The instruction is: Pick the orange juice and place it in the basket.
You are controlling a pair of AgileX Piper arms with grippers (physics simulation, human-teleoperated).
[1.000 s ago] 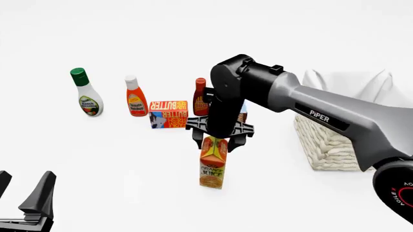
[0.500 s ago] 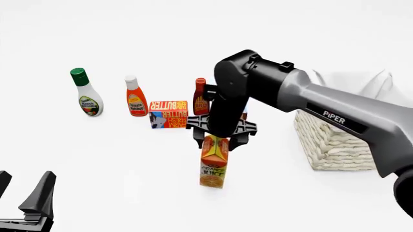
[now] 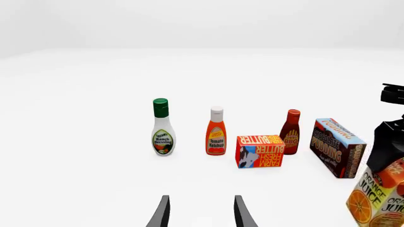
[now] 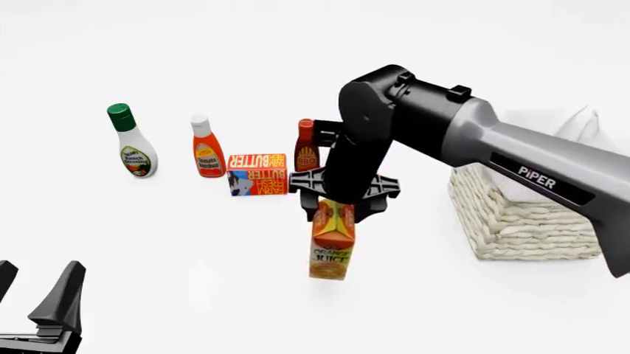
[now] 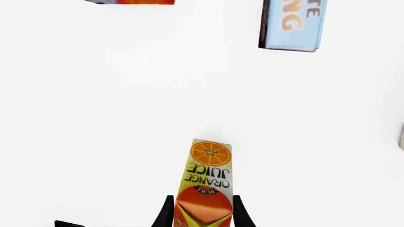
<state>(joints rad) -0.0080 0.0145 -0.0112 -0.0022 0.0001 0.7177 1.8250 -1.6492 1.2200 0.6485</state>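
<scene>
a plain white table surface [image 4: 147, 243] fades into an evenly lit, featureless white backdrop.

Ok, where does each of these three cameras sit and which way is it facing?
Front view: fixed above and behind the arms, looking forward and down; shows right tool on the orange juice, basket, left tool.
Left wrist view: behind the left tool, looking level at the butter box.
Right wrist view: behind the right tool, looking down the orange juice.
All three share the juice.
</scene>
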